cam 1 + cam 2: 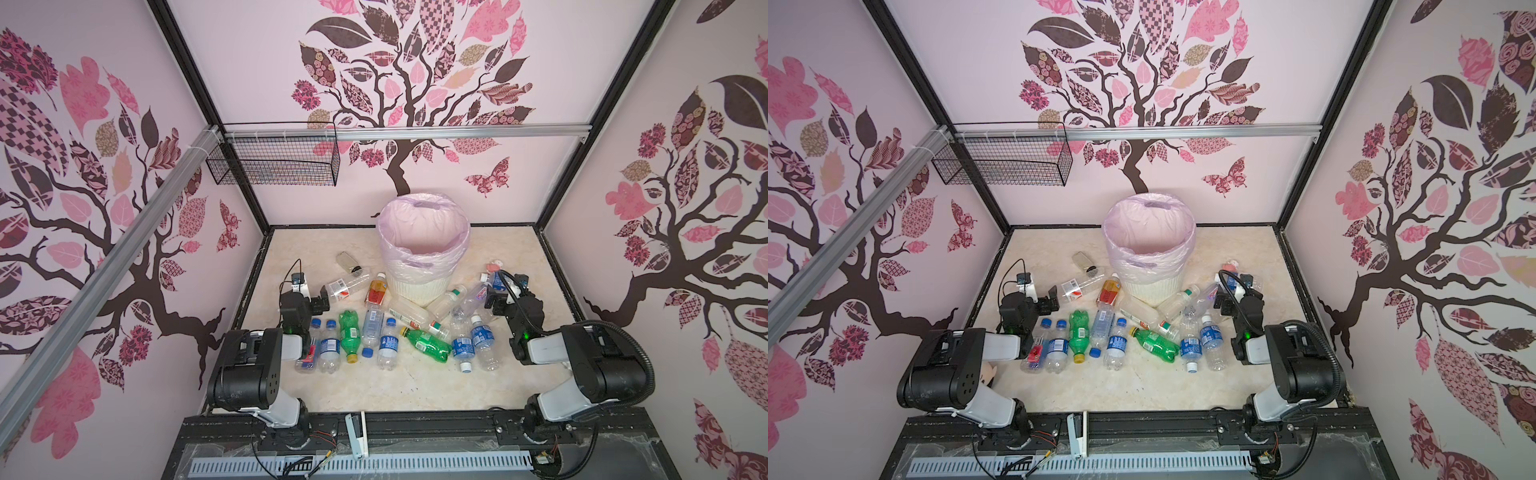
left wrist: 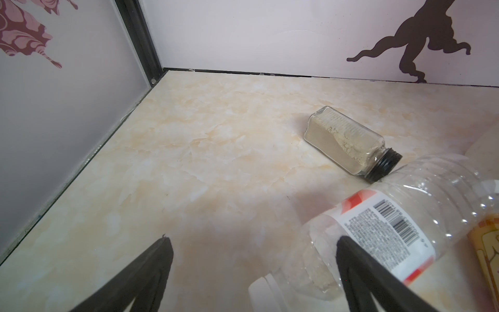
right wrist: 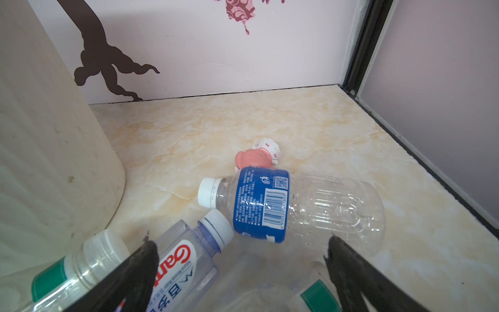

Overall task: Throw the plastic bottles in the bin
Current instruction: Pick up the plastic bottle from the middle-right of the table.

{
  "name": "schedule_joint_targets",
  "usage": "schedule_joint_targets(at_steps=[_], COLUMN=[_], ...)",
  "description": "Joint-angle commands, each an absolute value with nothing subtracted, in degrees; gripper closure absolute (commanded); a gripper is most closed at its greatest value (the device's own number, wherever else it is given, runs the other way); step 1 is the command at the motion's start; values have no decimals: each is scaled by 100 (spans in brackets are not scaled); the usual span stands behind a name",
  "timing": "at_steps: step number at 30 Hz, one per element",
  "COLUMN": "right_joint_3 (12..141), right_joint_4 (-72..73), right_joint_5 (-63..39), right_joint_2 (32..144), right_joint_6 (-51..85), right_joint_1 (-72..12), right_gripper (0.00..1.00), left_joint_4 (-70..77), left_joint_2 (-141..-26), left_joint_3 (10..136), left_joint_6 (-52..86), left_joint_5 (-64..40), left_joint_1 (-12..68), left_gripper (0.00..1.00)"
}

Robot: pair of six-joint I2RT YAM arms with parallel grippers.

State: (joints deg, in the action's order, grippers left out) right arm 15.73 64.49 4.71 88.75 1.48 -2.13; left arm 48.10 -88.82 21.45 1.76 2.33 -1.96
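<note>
left gripper (image 2: pixel 252 239) spread | jar (image 2: pixel 348 143) touches red-label bottle (image 2: pixel 391 224) | toy (image 3: pixel 256 156) beside blue-label bottle (image 3: pixel 270 205)

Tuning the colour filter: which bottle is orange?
The white-capped orange bottle lying beside the bin, on the left arm's side. All the rest are clear or green.

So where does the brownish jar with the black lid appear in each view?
Top view: jar lies left of the bin.
Top view: likewise, left of the bin.
Left wrist: on its side, lid by the red-labelled clear bottle.
Right wrist: not in it.
Shared landmark: that bottle, in both top views too.
</note>
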Motion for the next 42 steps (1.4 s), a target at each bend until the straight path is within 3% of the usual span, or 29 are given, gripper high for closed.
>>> schedule_joint_targets(at_steps=[1,7,9,13,24,28,36,42], right_joint_3=[1705,1666,1885,2417,3879,4315,4447,4553], right_joint_4=[6522,6697,5871,4552,-109,-1122,-1738,-2186], right_joint_5=[517,790,989,1182,2409,2008,1319,1069], right_joint_2=[8940,8885,8479,7864,6534,6501,6091,6241], right_joint_6=[202,295,377,381,1544,1942,2190,2399], right_joint_1=[-202,-212,-212,-211,-202,-202,-204,-202], right_gripper=[0,0,0,0,0,0,1,5], left_joint_4=[4834,4385,3141,2554,67,-820,-2884,-3387], left_joint_2=[-8921,-8730,-8421,-8067,-6553,-5978,-5125,-4660], left_joint_3=[2274,2520,3006,3321,4037,4346,5163,5186], left_joint_6=[200,310,257,1,555,824,637,528], left_joint_5=[202,753,1033,1700,1494,1267,963,462], left_joint_1=[-224,-154,-17,443,651,737,743,747], left_gripper=[2,2,2,2,3,3,2,2])
